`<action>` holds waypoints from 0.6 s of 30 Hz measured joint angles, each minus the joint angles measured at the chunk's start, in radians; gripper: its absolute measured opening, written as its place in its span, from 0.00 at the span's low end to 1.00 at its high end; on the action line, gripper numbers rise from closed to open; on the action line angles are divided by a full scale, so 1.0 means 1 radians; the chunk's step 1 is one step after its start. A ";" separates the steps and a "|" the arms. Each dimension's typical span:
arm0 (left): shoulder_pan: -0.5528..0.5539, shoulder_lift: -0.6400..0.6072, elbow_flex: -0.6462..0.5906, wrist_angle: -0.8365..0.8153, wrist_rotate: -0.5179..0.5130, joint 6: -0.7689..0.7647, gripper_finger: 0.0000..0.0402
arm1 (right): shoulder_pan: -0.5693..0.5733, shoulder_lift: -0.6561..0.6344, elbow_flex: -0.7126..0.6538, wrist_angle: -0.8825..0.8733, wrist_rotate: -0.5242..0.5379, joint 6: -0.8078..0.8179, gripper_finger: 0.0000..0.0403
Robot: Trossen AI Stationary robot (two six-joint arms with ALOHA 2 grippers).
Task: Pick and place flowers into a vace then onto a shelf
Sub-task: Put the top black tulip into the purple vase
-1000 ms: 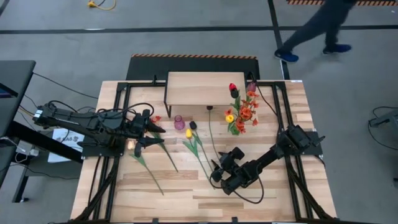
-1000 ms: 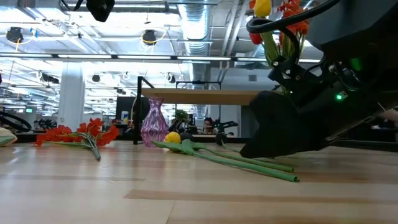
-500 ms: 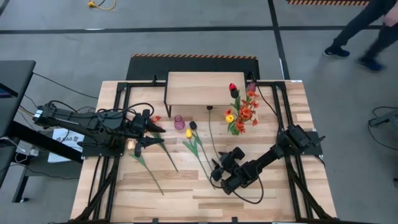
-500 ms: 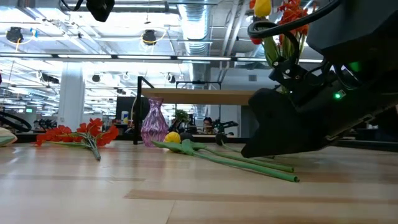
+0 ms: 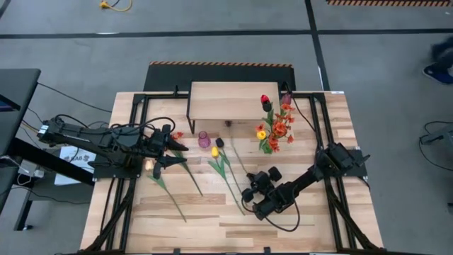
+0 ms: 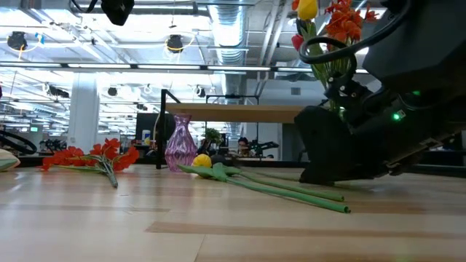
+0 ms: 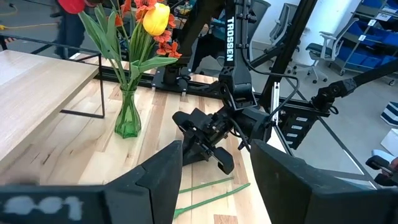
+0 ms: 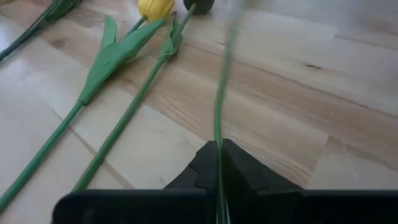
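From above, we are seeing the right gripper (image 5: 247,197) sitting low near the middle of the light wood-plank counter (image 5: 318,234), its fingers hidden under its own dark body. The left gripper (image 5: 172,154) is waiting at the counter's left side, over an orange-red blossom spray (image 5: 176,134). A green glass vase (image 5: 267,146) holding red, yellow and orange flowers (image 5: 274,122) is standing beside the low light-wood shelf (image 5: 225,101); a small purple glass vase (image 5: 204,139) is standing empty in front of the shelf.

At counter height, the right arm is blocking most of the green vase, and the bouquet's top is running out of frame.

The left wrist view is showing the left gripper's fingers (image 7: 158,177) standing apart, holding nothing.

In the right wrist view, the right gripper's fingers (image 8: 239,172) are pinching together on a thin green stem (image 8: 221,93), whose blossom end is too blurred to identify. A yellow tulip (image 8: 154,7) and a dark maroon tulip (image 8: 199,5) are lying alongside, their heads cut off.
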 joint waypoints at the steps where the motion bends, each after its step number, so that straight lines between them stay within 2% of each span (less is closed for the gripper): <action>1: 0.000 0.000 0.000 0.000 0.000 0.000 0.45 | 0.001 0.000 0.000 -0.001 0.000 0.016 0.02; 14: 0.000 0.000 0.000 -0.002 0.000 0.000 0.45 | 0.057 -0.001 0.003 -0.019 0.006 0.147 0.00; 18: 0.000 0.000 0.000 -0.005 0.000 0.000 0.45 | 0.080 -0.031 0.038 -0.090 -0.034 0.150 0.00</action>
